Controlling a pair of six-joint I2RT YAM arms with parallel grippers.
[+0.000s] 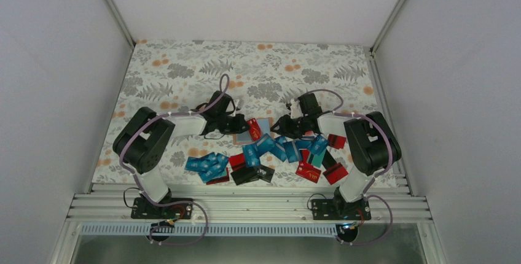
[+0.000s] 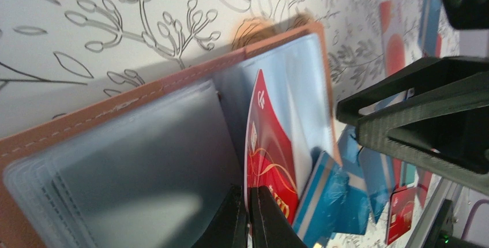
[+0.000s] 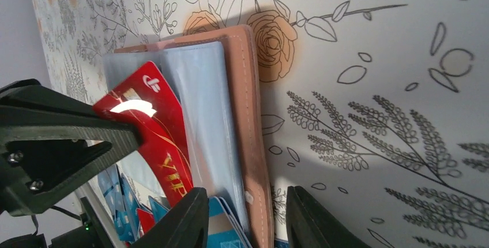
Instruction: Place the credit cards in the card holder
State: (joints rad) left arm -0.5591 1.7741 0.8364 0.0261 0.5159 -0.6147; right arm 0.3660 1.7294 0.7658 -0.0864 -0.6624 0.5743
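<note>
My left gripper (image 2: 249,216) is clamped on a red card (image 2: 271,150) lying against the open card holder (image 2: 115,112) sleeves. Right gripper (image 3: 248,222): jaws apart, straddling the holder's edge. Other credit cards (image 1: 270,153) are heaped just beside the holder.

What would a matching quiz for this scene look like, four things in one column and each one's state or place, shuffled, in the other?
Things
1. left gripper
2. right gripper
3. card holder
4. loose cards

States or places
A. open, clear sleeves showing
B. jaws apart, either side of the holder's edge
C. heaped on the patterned table, towards its near edge
D. shut on the red card

Pairs: 1-D, 2-B, 3-A, 4-C
</note>
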